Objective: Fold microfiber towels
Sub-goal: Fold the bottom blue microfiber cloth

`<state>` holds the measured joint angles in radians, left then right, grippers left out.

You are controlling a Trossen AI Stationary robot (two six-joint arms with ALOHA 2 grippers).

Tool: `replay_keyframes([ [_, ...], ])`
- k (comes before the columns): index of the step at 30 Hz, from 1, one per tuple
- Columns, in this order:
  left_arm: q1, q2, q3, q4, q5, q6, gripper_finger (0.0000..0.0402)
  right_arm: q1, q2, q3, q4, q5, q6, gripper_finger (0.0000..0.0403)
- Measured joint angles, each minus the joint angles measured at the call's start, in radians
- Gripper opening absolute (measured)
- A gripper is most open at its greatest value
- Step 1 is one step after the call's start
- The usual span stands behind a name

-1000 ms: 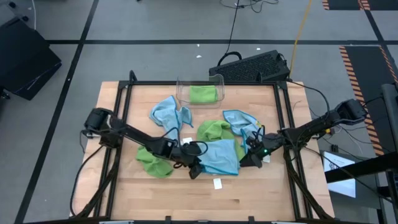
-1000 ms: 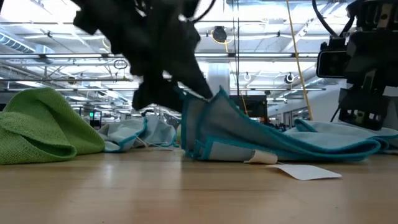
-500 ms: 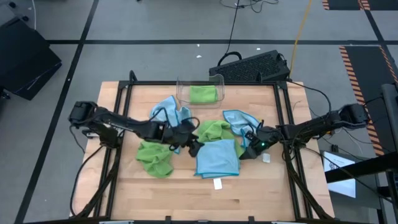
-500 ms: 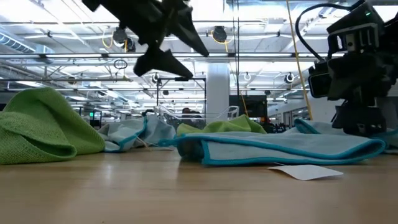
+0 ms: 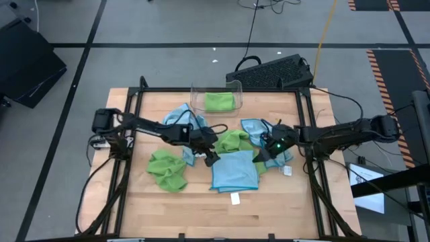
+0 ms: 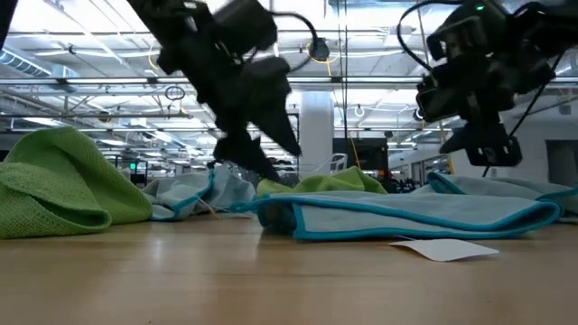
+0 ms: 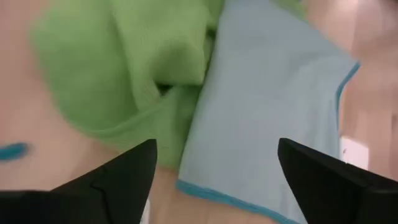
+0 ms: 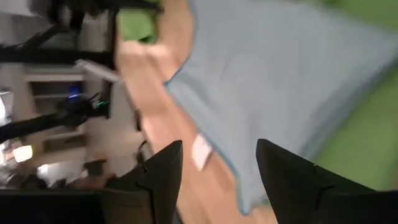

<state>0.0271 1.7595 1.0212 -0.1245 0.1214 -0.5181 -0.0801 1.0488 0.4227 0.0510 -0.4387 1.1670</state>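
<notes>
A light blue microfiber towel lies folded and flat on the table near the middle, its edges turned toward the near side. A lime green towel lies bunched just beyond it. My left gripper hovers open above the blue towel's far left corner; its wrist view shows the green towel and the blue one side by side below the spread fingers. My right gripper hovers open above the blue towel's far right corner, with nothing between its fingers.
A crumpled green towel lies at the near left. One blue towel lies at the far left and another at the right. A clear bin at the far edge holds a green towel. A white card lies near the front.
My left gripper had the blue towel's left edge raised; it has let go and opened, then moved toward the far edge. The towel's left edge has dropped, and the towel now lies flat and folded. My right gripper has moved toward the table's left and far edges.
</notes>
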Motion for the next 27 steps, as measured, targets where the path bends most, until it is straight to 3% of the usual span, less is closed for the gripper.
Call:
replay_keyframes([
  [4,0.001,0.046,0.001,0.019,0.029,0.027,0.0338,-0.080,0.035,0.075,-0.149,0.010,-0.048,0.0210],
  [9,0.003,0.097,-0.001,-0.003,0.020,0.015,0.0317,-0.176,0.113,0.107,-0.147,-0.057,-0.061,0.0259],
  [15,0.001,0.142,0.002,0.063,0.110,0.012,0.0286,-0.233,0.268,0.113,-0.128,-0.117,-0.141,0.0317],
  [27,-0.001,0.137,-0.001,0.041,0.096,0.047,0.0149,-0.235,0.394,0.113,-0.052,-0.093,-0.294,0.0316],
])
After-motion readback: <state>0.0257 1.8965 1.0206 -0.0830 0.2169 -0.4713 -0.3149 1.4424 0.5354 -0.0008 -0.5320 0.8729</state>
